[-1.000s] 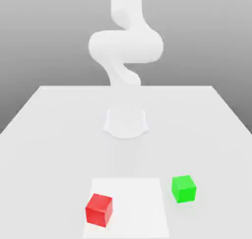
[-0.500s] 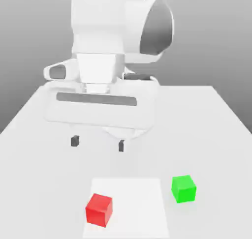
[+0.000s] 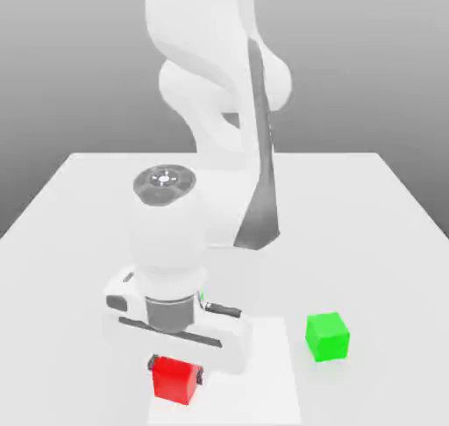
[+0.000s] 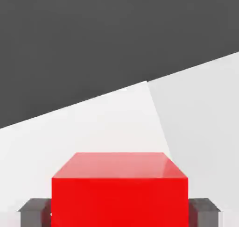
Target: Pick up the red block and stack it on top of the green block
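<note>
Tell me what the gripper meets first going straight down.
The gripper has the red block between its fingers; below, probably the white patch, though the remaining gap is unclear.

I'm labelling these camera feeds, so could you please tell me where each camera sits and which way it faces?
Exterior view: off the arm, across the table, facing the robot's base and looking down; arm and gripper show.
Hand view: on the hand, looking past the fingertips at the red block; both fingertips show.
Shared: red block, white sheet, fingertips.
</note>
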You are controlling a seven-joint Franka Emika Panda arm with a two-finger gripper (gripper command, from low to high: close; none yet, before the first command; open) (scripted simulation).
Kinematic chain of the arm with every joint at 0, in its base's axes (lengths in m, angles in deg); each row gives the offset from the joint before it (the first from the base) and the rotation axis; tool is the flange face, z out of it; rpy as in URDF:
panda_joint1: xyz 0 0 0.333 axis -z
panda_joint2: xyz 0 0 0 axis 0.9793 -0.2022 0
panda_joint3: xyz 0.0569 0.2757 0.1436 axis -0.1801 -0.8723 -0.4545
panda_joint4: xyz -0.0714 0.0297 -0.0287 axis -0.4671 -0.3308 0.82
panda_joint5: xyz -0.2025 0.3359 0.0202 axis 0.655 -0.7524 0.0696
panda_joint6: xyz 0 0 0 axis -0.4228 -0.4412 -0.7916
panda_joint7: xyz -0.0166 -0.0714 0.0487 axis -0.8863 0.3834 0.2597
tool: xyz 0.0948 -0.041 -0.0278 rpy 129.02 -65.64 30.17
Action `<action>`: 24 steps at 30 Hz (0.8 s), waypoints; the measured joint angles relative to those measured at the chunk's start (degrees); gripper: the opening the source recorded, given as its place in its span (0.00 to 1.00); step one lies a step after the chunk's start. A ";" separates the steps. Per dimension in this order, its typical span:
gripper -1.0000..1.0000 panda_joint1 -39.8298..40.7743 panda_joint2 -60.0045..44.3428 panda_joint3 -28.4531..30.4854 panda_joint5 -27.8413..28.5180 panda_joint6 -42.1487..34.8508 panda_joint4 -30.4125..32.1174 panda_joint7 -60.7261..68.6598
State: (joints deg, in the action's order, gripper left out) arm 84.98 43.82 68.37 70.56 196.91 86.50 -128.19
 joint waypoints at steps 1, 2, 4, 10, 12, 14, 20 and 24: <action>0.00 0.00 0.00 -0.01 0.03 0.01 0.00 -0.03; 0.00 0.07 -0.62 -0.09 -0.01 0.53 -0.09 0.01; 0.00 0.01 1.50 0.03 0.17 -1.27 0.24 -0.11; 0.00 -1.42 11.89 -1.41 1.35 -9.31 2.61 0.91; 0.00 -3.92 14.08 -3.79 1.62 -10.04 4.06 3.37; 0.00 -7.31 16.16 -6.14 1.62 -10.65 5.54 6.16; 0.00 -18.01 22.33 -9.99 0.18 -12.24 10.09 15.75; 0.00 -21.01 21.48 -11.36 0.69 -9.73 11.77 18.81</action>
State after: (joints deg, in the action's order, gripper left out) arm 63.98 65.30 57.01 71.25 187.18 98.27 -109.38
